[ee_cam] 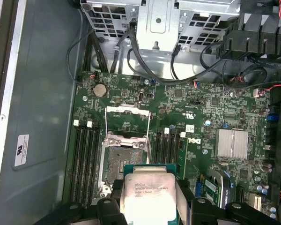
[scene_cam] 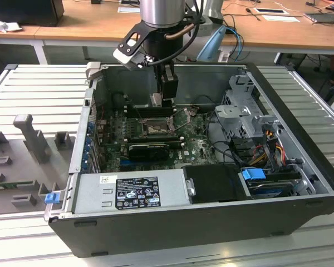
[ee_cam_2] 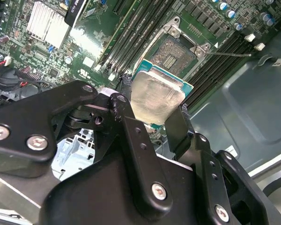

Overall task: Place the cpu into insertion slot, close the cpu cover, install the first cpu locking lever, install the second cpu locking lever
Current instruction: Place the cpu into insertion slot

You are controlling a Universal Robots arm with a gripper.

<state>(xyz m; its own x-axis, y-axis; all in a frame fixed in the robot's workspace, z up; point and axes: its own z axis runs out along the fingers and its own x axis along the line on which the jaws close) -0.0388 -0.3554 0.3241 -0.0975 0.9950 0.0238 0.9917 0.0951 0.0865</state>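
As the hand (ee_cam_2: 152, 107) grips the cpu (ee_cam: 147, 199), its print (ee_cam: 144, 191) shows.

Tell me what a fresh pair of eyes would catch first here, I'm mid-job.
The silver chip stands out first, clamped in the black end effector above the green board in both wrist views. Close by it sits the bare socket, with its metal cover flipped open. In the exterior view, the open computer case lies on its side on a ribbed grey table.
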